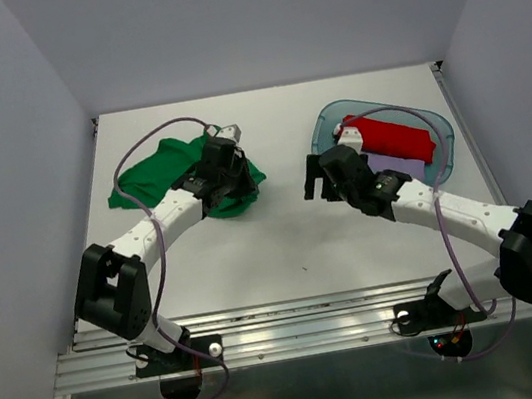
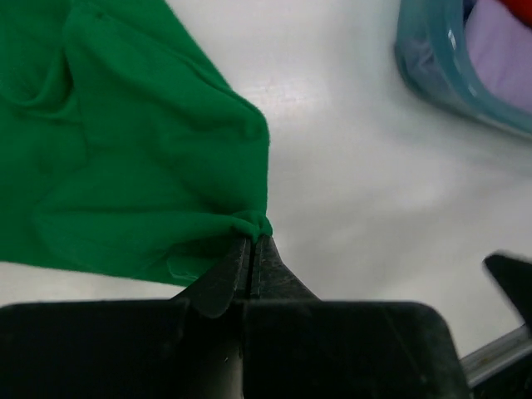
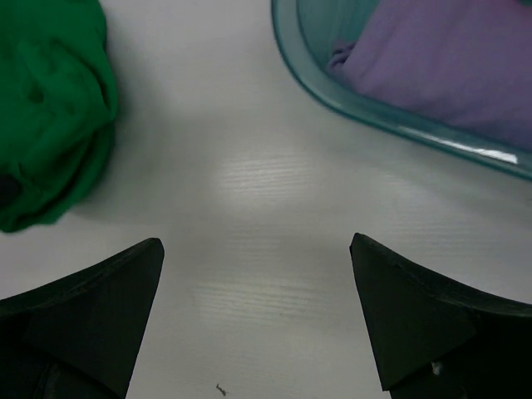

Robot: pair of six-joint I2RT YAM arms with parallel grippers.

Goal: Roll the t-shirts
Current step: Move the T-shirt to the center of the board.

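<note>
Green t-shirt | left jaws low, pinching its corner | right jaws spread above table

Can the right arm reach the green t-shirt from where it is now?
Probably yes: the right hand is open, and only bare table lies between it and the green t-shirt.

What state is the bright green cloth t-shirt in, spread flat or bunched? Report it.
Bunched, not spread: the bright green cloth t-shirt lies crumpled in folds on the white table, one edge pinched in the shut left hand.
</note>
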